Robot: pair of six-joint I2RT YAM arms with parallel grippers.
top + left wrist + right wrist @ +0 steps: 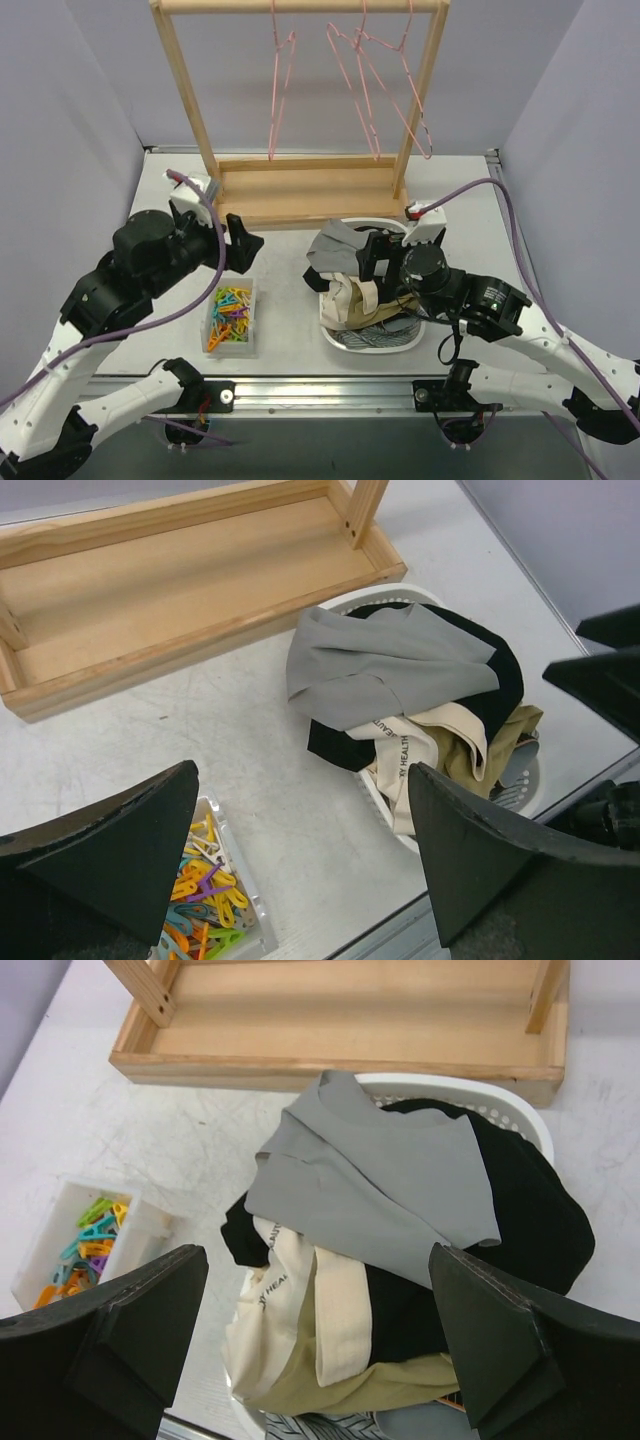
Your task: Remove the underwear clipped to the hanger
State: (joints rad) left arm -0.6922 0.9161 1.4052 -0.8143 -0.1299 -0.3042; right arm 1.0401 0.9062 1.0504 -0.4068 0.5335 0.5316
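Grey tabletop ran between pale walls, with a wooden rack at the far side and bare pink hangers hanging from its top bar. Several garments lay heaped in a white basket just in front of the rack's base, right of centre.

The grey garment was on top. It was spread fairly flat, its long axis slanting from the far-left rim toward the near right in the right wrist view, and one corner hung over the rim. Black cloth bulged beneath it on the right side. The olive-green garment sat crumpled at the near left, its cream band running roughly near-to-far with partly legible lettering. None of them pointed in a clear direction.

The left gripper hovered above the table left of the basket with its fingers spread wide, nothing between them and touching nothing. The right gripper hung over the near side of the heap, equally wide and empty. Whether its tips grazed the cloth could not be made out.

A clear tray of coloured clips stood left of the basket, apart from it. From overhead the right arm hid much of the heap. A striped patch showed at the basket's near rim, but which garment it belonged to was unclear.
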